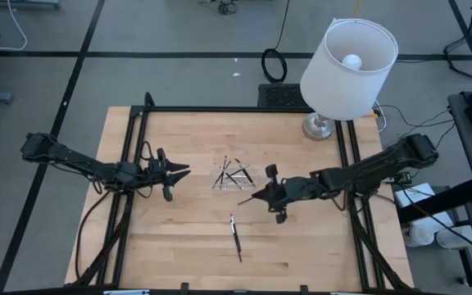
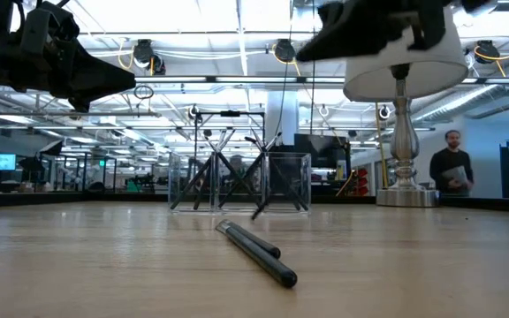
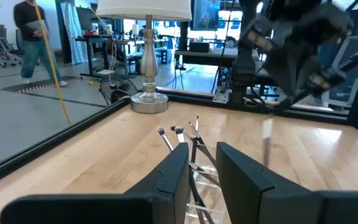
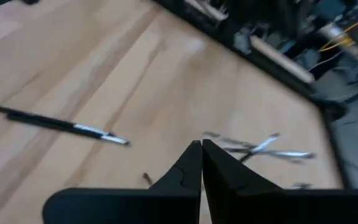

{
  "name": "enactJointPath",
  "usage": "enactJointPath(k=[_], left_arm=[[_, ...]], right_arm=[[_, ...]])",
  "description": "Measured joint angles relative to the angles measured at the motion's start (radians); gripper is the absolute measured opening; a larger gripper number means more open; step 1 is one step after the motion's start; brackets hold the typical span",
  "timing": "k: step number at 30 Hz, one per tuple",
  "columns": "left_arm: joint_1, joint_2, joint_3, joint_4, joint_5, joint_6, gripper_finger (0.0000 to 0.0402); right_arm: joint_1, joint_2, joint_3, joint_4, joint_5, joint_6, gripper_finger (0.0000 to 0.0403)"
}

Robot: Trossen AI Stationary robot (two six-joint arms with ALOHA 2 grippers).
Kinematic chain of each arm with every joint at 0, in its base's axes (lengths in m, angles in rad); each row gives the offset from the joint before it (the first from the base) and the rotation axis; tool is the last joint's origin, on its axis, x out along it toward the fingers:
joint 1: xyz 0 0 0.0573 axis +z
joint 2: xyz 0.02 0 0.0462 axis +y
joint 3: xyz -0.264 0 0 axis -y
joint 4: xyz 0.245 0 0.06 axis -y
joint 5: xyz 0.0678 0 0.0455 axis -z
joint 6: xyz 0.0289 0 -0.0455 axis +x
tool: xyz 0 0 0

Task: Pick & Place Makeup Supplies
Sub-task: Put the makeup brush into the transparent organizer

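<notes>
A small clear tray point(image 1: 234, 174) near the table's middle holds several thin dark makeup sticks, standing crossed. Two more dark sticks lie flat on the wood nearer the front edge. My right gripper point(image 1: 248, 199) hovers shut between the tray and those lying sticks. In the left wrist view a thin pale stick point(image 3: 267, 143), blurred, hangs under its tips. My left gripper point(image 1: 183, 172) waits to the left of the tray, level and open, with nothing between its fingers point(image 3: 179, 168). My right gripper has the thin stick by its upper end point(image 3: 268, 121), at the free ends of its shut fingers. The fingers slant down from the table's right side. The stick slants down below them, clear of the table. Its own wrist view does not show the contact.
A table lamp with a white shade point(image 1: 347, 61) stands on its silver base point(image 1: 319, 125) at the far right corner. Black frame rails point(image 1: 138, 164) run along the table's left, right and far sides. A person point(image 2: 452, 168) stands in the room beyond.
</notes>
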Motion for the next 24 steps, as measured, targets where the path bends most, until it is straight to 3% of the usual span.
enactJointPath(k=[6,12,19,24], left_arm=[[0.000,0.000,0.000,0.000,0.000,-0.002,0.0090],[0.000,0.000,0.000,-0.001,0.001,-0.015,0.0090],[0.000,0.000,0.000,-0.024,0.002,-0.021,0.0090],[0.000,0.000,0.000,-0.023,0.002,-0.022,0.0090]], right_arm=[[0.027,-0.047,0.152,-0.207,0.101,-0.060,0.0000],[0.014,-0.047,0.215,-0.344,0.098,0.004,0.0000],[-0.013,-0.046,0.117,-0.442,0.096,0.149,0.0006],[-0.097,-0.045,-0.016,-0.392,0.014,0.226,0.0047]])
